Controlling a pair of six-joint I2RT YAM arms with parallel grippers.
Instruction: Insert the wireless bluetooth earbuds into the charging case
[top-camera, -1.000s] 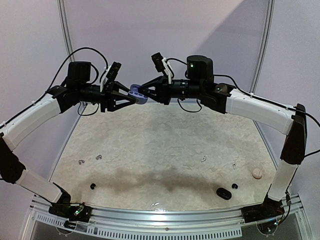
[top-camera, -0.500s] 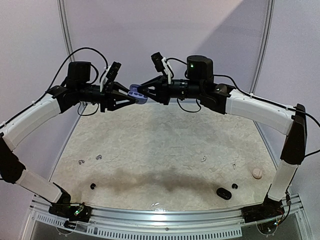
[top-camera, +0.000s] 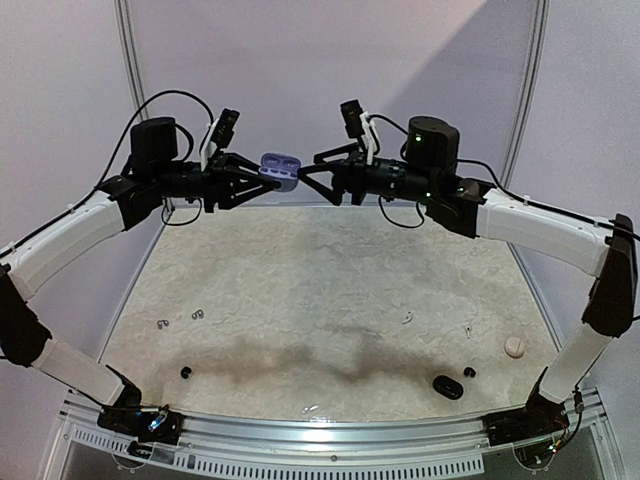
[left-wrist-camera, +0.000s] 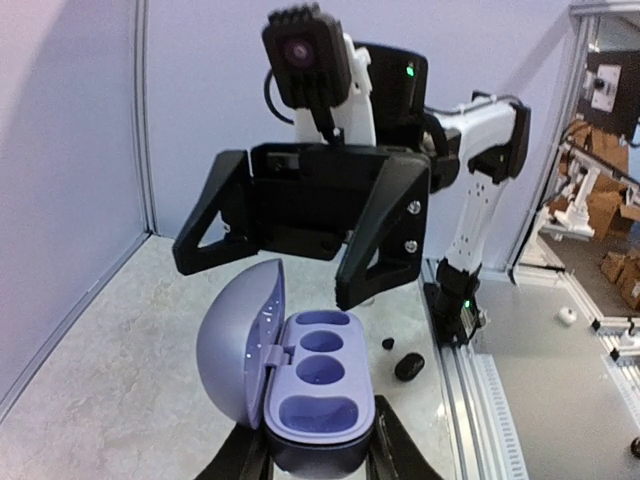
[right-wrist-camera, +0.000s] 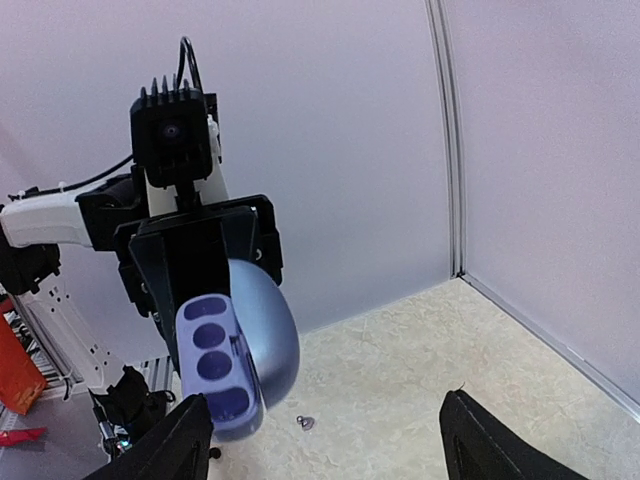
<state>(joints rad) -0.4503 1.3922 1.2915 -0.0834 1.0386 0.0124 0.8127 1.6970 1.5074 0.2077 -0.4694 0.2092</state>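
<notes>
Lavender charging case (left-wrist-camera: 318, 388), speckled beige table (top-camera: 330, 290)

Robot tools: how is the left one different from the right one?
The left tool is shut on the open purple case, while the right tool holds nothing. The left tool's jaws are close together; the right tool's jaws are spread wide. Both are black, raised high above the table, and point toward each other.

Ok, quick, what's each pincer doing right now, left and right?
Left pincer: closed on the open purple charging case, held in the air.
Right pincer: open, holding nothing.
</notes>
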